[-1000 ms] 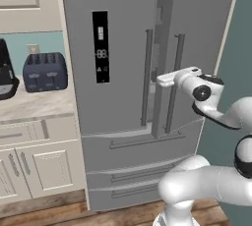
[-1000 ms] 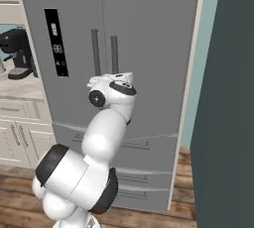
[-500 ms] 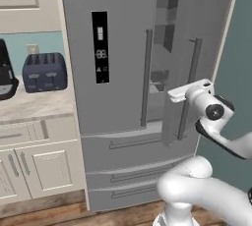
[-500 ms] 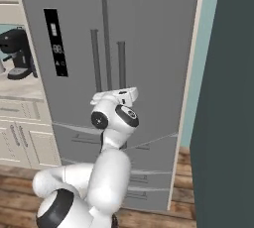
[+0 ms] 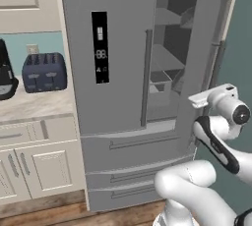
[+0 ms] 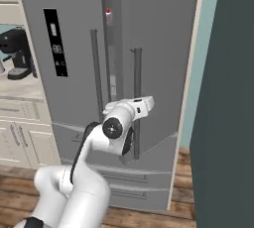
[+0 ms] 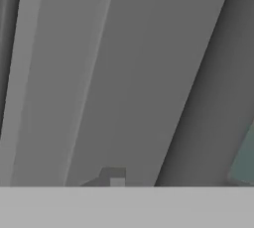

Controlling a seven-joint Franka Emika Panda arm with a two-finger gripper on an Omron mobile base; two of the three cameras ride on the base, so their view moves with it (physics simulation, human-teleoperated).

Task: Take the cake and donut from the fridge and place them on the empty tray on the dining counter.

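Note:
The grey steel fridge (image 5: 118,72) has its right door (image 5: 202,58) swung partly open, and bare shelves (image 5: 165,80) show in the gap. Through the gap a tiny white bottle (image 6: 107,15) with a red cap sits on a high shelf. My gripper (image 6: 144,108) is at the right door's long bar handle (image 6: 136,83), about waist height. Its fingers are hidden behind the hand, so their hold on the handle is unclear. In the hand view a small grey nub (image 7: 113,176) rises against the grey door face (image 7: 139,73). The donut, tray and dining counter are out of view.
Left of the fridge runs a wall counter (image 5: 29,107) with cream cabinets, a dark toaster (image 5: 44,71) and a black coffee machine (image 6: 17,53). A teal wall (image 5: 241,38) and a dark panel (image 6: 228,98) stand close on the right. The fridge's lower drawers (image 5: 128,166) are shut.
The right fridge door has swung further open, with my hand moving outward and lower at its handle. The fridge's inside and the white bottle now show.

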